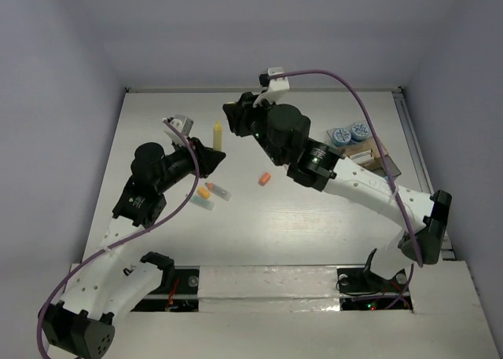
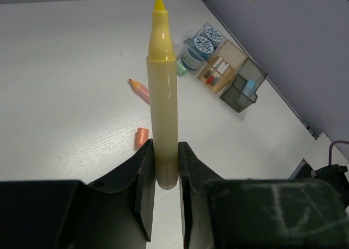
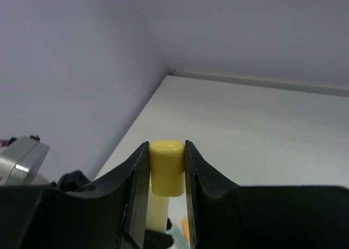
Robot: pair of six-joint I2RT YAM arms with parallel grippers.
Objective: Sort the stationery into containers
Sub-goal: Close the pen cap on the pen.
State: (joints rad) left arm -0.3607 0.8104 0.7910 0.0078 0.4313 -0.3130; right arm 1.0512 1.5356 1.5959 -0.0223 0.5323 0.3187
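Note:
My left gripper (image 1: 212, 159) (image 2: 166, 164) is shut on the lower end of a yellow marker (image 1: 218, 135) (image 2: 162, 96), holding it upright above the table with its bare tip uncapped. My right gripper (image 1: 234, 117) (image 3: 167, 164) is shut on the marker's yellow cap (image 3: 167, 166), just right of the marker and apart from its tip. The clear divided tray (image 1: 369, 156) (image 2: 240, 88) sits at the right, with two blue-and-white rolls (image 1: 350, 133) (image 2: 207, 39) at its far end and small sticks in one compartment.
An orange marker cap lies mid-table. An uncapped orange marker lies beyond it. An orange-yellow stick (image 1: 203, 192), an uncapped orange-tipped marker (image 1: 219, 191) and a greenish marker (image 1: 201, 203) lie under the left arm. Grey walls enclose the table.

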